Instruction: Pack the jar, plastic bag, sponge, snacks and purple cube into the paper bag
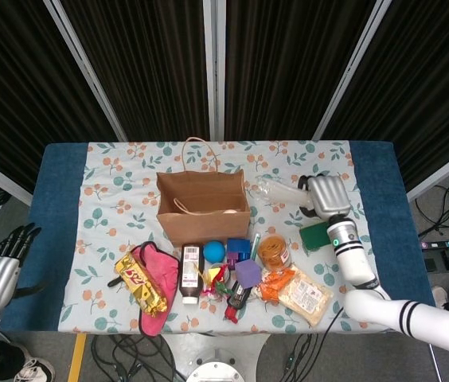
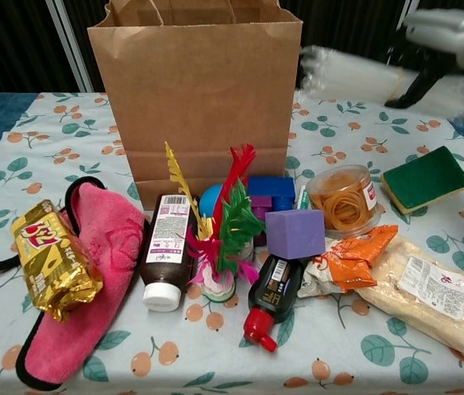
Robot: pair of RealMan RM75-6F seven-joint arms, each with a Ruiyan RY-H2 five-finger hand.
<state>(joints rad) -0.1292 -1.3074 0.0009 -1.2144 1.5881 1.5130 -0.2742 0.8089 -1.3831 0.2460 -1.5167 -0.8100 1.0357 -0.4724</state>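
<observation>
The left hand (image 1: pixel 0 270) hangs open beside the table's edge, holding nothing. Right of the tall brown paper bag (image 2: pixel 195 86), the right hand (image 1: pixel 328 196) grips the clear crinkled plastic bag (image 2: pixel 355 76), lifted above the tilted green sponge (image 2: pixel 426 178).

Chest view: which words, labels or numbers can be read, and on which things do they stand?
None can be read for certain.
Gold snack wrapper: red lettering, too distorted.
Brown bottle: white label, barcode, print too small.
Flat snack packet: white label, blurred.
Jar: red and white sticker, unreadable.
</observation>
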